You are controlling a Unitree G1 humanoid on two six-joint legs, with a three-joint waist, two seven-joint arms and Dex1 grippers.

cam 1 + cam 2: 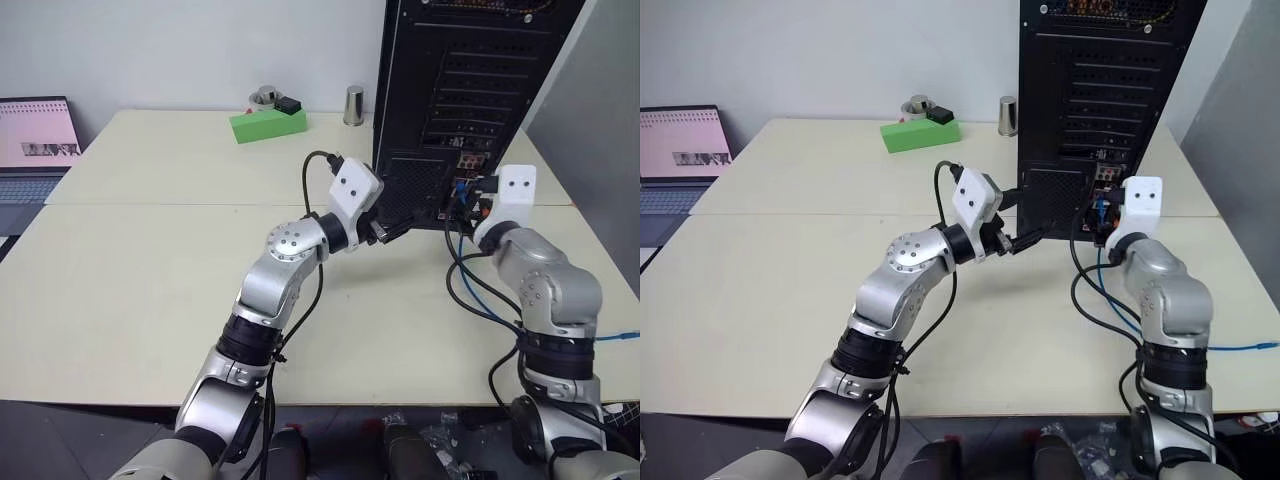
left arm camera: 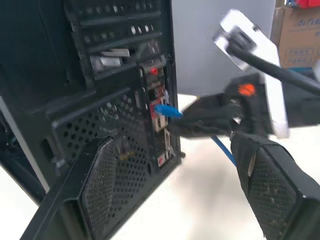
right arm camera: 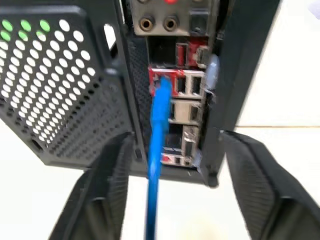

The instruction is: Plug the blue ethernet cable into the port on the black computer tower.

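The black computer tower (image 1: pixel 470 80) stands upright at the table's far right, its rear facing me. The blue ethernet cable (image 3: pixel 159 125) runs up between my right gripper's fingers, touching neither, and its tip sits in a port of the red connector panel (image 3: pixel 182 85). The same cable (image 2: pixel 167 111) sticks out of that panel in the left wrist view. My right gripper (image 3: pixel 177 140) is open, just in front of the panel. My left gripper (image 1: pixel 385 232) is open and empty beside the tower's perforated lower vent (image 2: pixel 115 150).
A green box (image 1: pixel 268 124) and a metal cup (image 1: pixel 353 105) stand at the table's far edge. A laptop (image 1: pixel 35 150) is at the far left. Black cables (image 1: pixel 460 285) hang along my arms, and the blue cable's slack (image 1: pixel 490 300) lies on the table below the tower.
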